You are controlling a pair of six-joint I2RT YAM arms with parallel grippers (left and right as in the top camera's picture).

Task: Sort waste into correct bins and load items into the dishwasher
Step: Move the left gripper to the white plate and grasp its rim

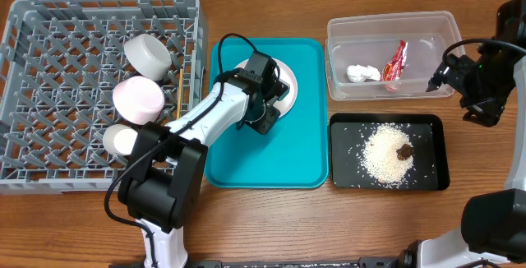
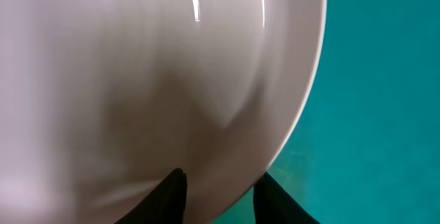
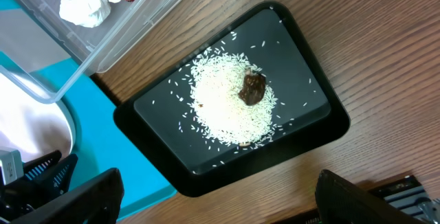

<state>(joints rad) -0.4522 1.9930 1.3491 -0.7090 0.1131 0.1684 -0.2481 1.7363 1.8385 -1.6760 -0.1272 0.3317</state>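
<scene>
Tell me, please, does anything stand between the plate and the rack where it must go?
Nothing lies in the gap between tray and rack. The plate must clear the rack's near wall, though, and chopsticks, a pale bowl, a pink bowl and a cup sit just behind it.

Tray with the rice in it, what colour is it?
The shallow rectangular tray is black, clearest in the right wrist view.

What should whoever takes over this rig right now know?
Left claw: closing, straddling the white plate rim on the teal tray.
Right claw: open, empty, near the clear tub.
Done: tissue and wrapper in the tub; rice and brown lump in the black tray; pale bowl, pink bowl, cup, chopsticks in the dish rack.
Left: plate into the rack.
</scene>
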